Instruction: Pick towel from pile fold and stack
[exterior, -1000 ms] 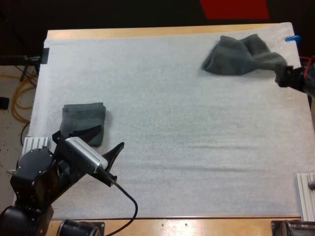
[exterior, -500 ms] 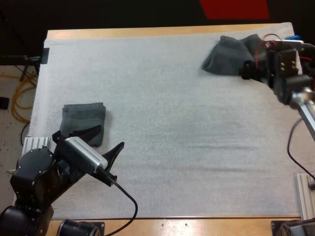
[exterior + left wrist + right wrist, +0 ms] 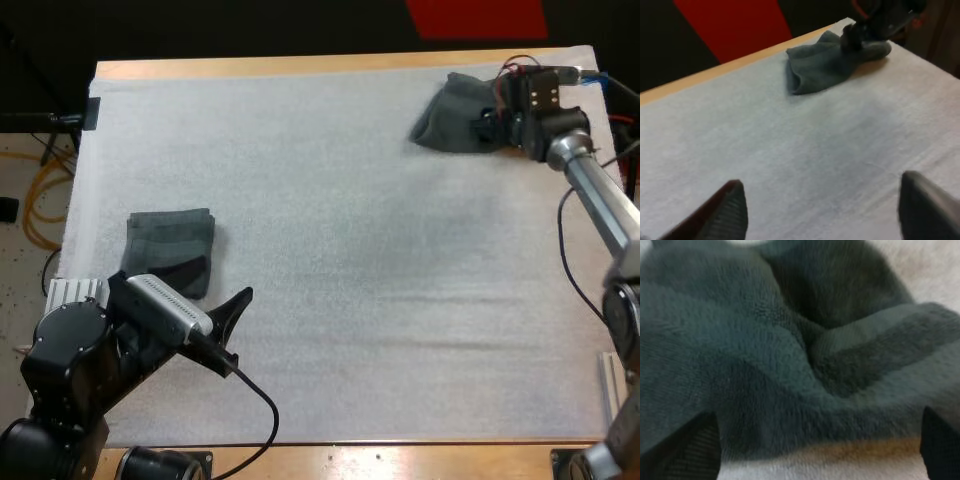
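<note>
Your right gripper [image 3: 490, 122] is at the crumpled towel [image 3: 452, 118], upper right of the high view, its fingers wide apart with nothing clamped. Your left gripper [image 3: 215, 282] hangs open, lower left, beside the folded towel [image 3: 170, 238] on the worktop [image 3: 350, 300].

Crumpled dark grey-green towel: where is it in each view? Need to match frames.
High view: crumpled dark grey-green towel at the white mat's far right, right gripper at it.
Left wrist view: far beyond the open left gripper, right gripper at it.
Right wrist view: close ahead of that gripper's open fingers.
Shared landmark: the white mat.
</note>
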`<action>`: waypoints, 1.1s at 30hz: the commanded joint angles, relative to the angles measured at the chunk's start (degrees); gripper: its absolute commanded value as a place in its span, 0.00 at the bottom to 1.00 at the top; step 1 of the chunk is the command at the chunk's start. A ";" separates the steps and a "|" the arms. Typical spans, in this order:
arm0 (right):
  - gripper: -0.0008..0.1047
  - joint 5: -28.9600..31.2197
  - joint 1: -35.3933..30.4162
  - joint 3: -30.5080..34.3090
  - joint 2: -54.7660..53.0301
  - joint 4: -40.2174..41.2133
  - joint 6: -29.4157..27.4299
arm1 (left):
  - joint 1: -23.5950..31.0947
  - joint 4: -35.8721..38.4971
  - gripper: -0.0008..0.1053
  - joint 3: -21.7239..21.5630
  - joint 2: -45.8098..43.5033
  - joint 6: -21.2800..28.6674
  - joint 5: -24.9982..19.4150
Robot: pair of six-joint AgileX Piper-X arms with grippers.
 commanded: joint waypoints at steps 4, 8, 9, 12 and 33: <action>0.75 -1.04 -1.34 -5.45 5.13 4.45 1.11 | -0.26 -0.64 0.59 -0.47 0.09 -3.37 3.29; 0.74 -4.93 -2.96 -8.21 8.32 7.90 2.84 | -0.26 -0.64 0.59 -0.47 0.09 -4.37 3.90; 0.72 -6.19 -3.42 -8.68 8.97 8.84 2.90 | -0.26 -0.64 0.59 -0.47 0.09 -4.37 3.91; 0.50 -6.25 -4.31 -9.28 9.72 11.48 2.89 | -0.26 -0.64 0.59 -0.47 0.09 -4.37 3.90; 0.01 -12.43 -2.52 -11.94 -5.45 17.11 -3.78 | -0.26 -0.64 0.59 -0.47 0.09 -4.37 4.09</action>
